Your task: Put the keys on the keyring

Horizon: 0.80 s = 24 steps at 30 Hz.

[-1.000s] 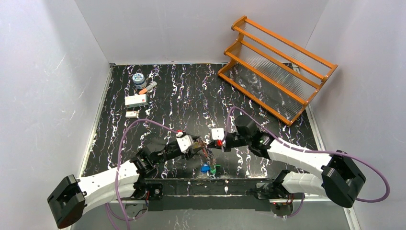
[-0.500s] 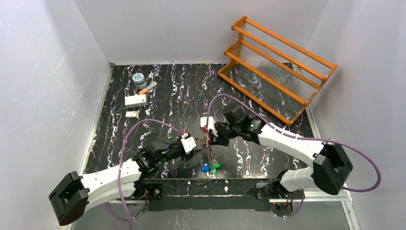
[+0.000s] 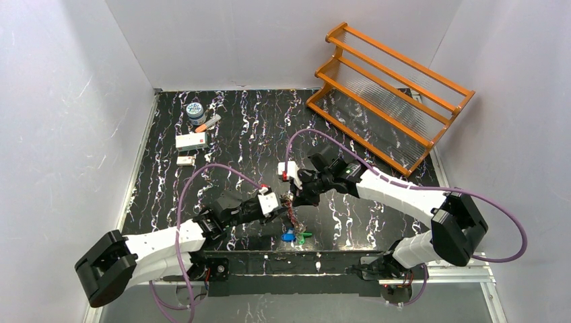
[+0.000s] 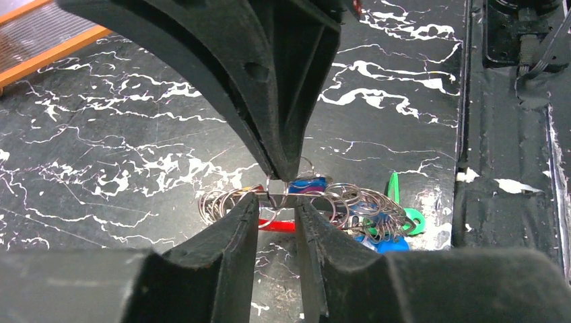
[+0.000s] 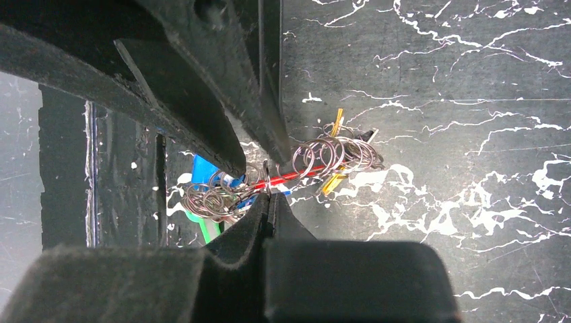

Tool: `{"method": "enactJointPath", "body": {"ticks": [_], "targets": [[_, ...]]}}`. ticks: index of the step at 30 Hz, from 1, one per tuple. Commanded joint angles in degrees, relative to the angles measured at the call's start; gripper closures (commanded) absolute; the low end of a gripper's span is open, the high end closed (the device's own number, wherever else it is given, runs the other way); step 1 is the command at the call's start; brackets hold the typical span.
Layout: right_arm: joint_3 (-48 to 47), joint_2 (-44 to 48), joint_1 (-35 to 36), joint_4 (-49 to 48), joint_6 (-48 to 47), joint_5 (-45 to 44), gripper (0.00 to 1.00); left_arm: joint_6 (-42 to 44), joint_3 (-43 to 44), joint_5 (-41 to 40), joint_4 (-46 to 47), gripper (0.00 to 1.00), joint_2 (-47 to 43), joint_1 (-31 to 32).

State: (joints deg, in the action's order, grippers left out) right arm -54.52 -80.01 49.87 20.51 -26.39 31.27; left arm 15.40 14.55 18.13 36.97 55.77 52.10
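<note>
Right tool (image 4: 286, 173), clamped on the keyring (image 4: 357, 202), apparently steadies it as the left tool (image 4: 277, 203), jaws slightly apart, straddles the wire.

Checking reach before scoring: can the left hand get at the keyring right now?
Likely yes: the left hand straddles a wire of the keyring just under the right hand's shut tips; nothing blocks it.

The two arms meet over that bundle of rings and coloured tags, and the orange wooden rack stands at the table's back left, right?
Not quite. The top view shows the orange wooden rack at the back right of the table, not the back left. The rest holds: the left arm and the right arm meet over the bundle of rings and coloured tags.
</note>
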Motion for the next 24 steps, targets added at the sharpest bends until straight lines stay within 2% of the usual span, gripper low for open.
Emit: {"method": "enactJointPath", "body": {"ticks": [1,11,18,23,24], "targets": [[-3.51,-0.24,-0.11,-0.28,1.14,1.78,0.99,-0.34,1.75,3.17,2.86,0.77,0.92,0.16],[-3.93,-0.67,-0.06,0.08,1.08,2.22,0.99,-1.15,2.73,1.50,3.52,0.93,3.48,0.12],[-4.26,-0.76,-0.04,-0.03,0.81,1.97,0.99,-1.50,3.46,0.58,3.63,1.00,5.32,0.18],[-2.88,0.35,-0.08,-1.97,0.40,1.86,0.99,-2.39,3.47,-0.83,3.63,1.00,5.75,0.12],[-2.34,0.78,-0.05,-3.17,1.08,0.99,0.89,-2.64,3.43,-1.22,3.63,1.00,5.71,0.17]]}}
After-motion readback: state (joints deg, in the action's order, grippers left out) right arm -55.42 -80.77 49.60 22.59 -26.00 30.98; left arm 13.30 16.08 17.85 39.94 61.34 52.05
